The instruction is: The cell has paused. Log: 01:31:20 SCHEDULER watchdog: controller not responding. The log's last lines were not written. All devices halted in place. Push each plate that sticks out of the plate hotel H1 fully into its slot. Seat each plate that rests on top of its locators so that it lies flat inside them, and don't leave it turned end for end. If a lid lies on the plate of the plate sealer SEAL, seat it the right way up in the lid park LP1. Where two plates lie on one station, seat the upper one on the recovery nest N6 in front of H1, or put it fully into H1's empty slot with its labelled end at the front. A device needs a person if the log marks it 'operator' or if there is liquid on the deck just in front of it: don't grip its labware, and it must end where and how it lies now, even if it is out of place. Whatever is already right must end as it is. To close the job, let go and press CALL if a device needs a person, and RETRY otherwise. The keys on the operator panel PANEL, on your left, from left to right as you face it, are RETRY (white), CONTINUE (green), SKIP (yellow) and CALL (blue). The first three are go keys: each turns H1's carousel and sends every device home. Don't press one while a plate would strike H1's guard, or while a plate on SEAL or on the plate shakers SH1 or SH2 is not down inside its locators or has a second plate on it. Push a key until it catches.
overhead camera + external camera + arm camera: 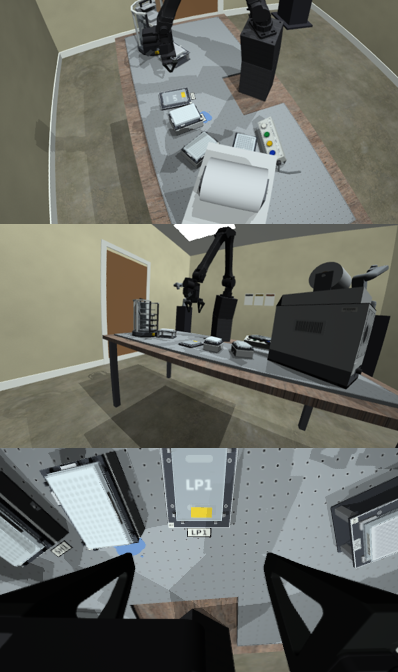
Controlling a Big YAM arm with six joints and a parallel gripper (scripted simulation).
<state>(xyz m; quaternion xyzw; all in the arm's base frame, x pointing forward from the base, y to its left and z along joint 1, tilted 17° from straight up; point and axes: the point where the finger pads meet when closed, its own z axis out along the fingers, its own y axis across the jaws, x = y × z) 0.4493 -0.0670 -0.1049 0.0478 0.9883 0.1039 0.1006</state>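
My gripper (169, 64) is open and empty. It hangs high above the deck between the nest in front of H1 and the lid park, and it also shows in the side view (194, 308) and the wrist view (199, 560). The lid park LP1 (199, 485) shows its lettering and a yellow mark. A white plate (185, 115) sits askew on the middle shaker, with a blue puddle (206, 116) on the deck beside it. A second shaker plate (199, 145) lies nearer SEAL. A plate (245, 141) lies on SEAL's stage. The nest in front of H1 holds a plate (372, 535).
The plate hotel H1 (144, 19) stands at the far end, partly hidden by my arm. The large sealer SEAL (233, 184) fills the near end. The panel (270, 139) with white, green, yellow and blue keys lies right of SEAL. My black base column (259, 61) stands at the right edge.
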